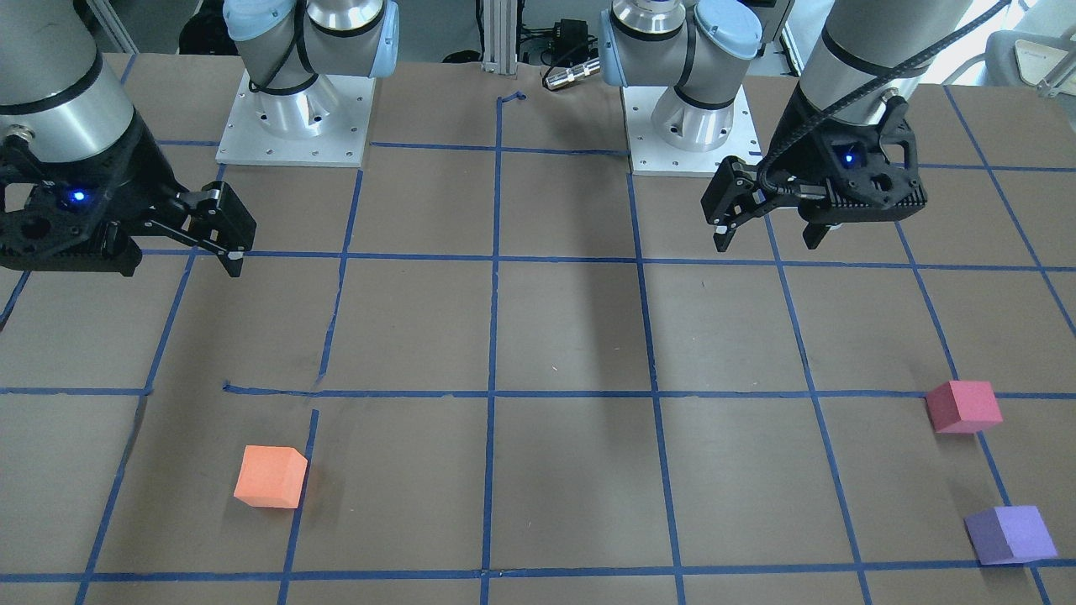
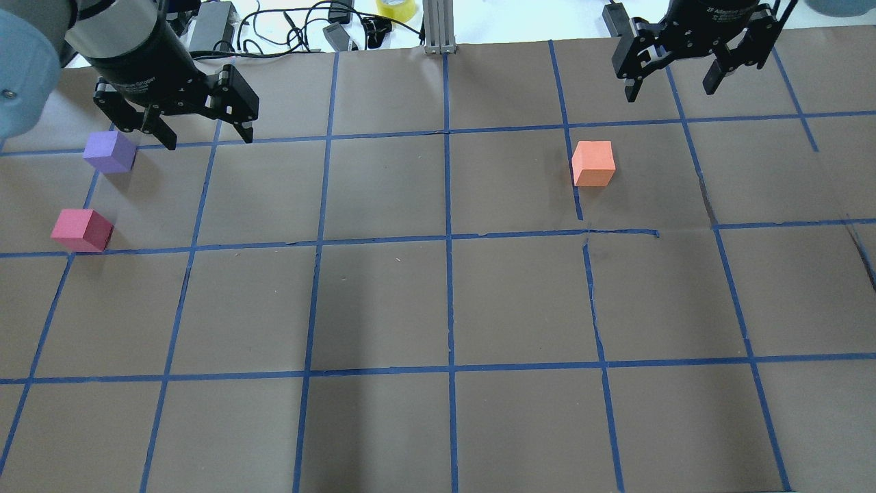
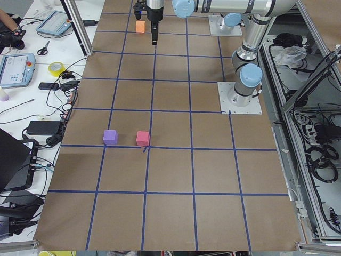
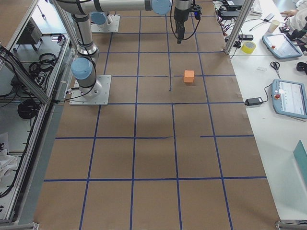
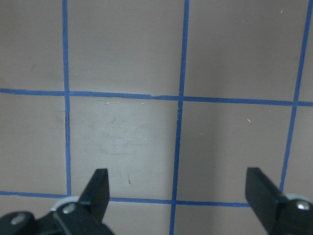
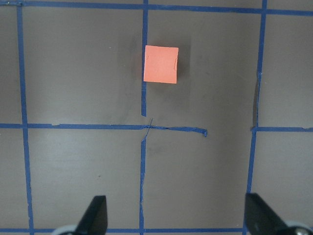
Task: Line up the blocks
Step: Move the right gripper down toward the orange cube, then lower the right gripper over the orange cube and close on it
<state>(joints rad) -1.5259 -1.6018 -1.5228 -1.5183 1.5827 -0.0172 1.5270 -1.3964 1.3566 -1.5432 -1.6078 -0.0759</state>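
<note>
The orange block (image 2: 593, 163) lies on the table's right half; it also shows in the right wrist view (image 6: 161, 64) and the front view (image 1: 271, 476). The purple block (image 2: 109, 151) and the red-pink block (image 2: 81, 230) lie apart at the far left edge. My left gripper (image 2: 207, 137) is open and empty, raised nearer me than the purple block and to its right. My right gripper (image 2: 669, 92) is open and empty, raised nearer me than the orange block and to its right. The left wrist view shows only open fingers (image 5: 98, 191) over bare table.
Brown paper table (image 2: 438, 308) with a blue tape grid. Both arm bases (image 1: 294, 126) stand at the robot's side. Cables, a tape roll (image 2: 395, 8) and devices lie past the far edge.
</note>
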